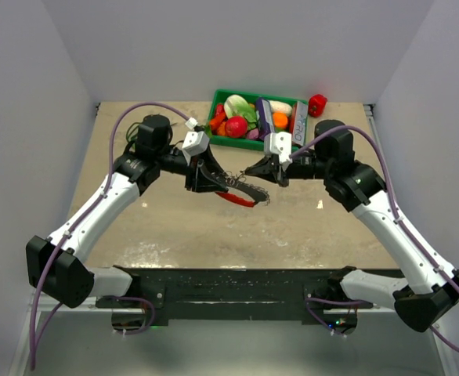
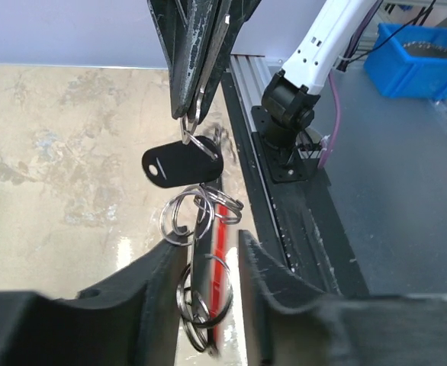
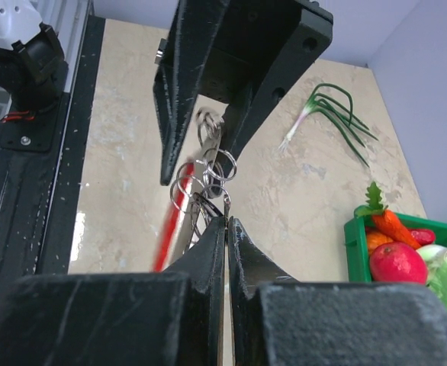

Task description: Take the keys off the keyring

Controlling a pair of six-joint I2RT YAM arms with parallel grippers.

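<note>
Since the keyring [image 1: 237, 186] hangs in the air between the two arms, the step in hand reads as working one key off its loop while the other end is held fast.

Item: keyring. A long red-and-black band with thin silvery split rings strung along it. It is held above the counter [image 1: 175, 227] and touches it nowhere that I can see.

Item: keys [image 2: 181, 164]. The black-headed one hangs just under the right gripper's tips. The others are too tangled among the rings to count.

Item: right gripper [image 3: 227, 223]. Jaws together, pinched on the top loop of the keyring; what exactly sits between the pads is hidden.

Item: left gripper [image 2: 223, 242]. Jaws apart, straddling the lower rings and the red-and-black band, which hang in the gap. I can make out no firm contact on either side.

Handling note (judgement):
- The right gripper should serve as a steady anchor.
- The left gripper would do best to close on a single key's flat head, not on the band or a bare ring.
- It should then slide that key round the coil of the split ring toward the open end.
- The pull should be slow and in line with the ring, since a sideways jerk would likely drag the whole bunch out of the pinch.
- The rings look thin and slippery, so a shallow grip may slip.
</note>
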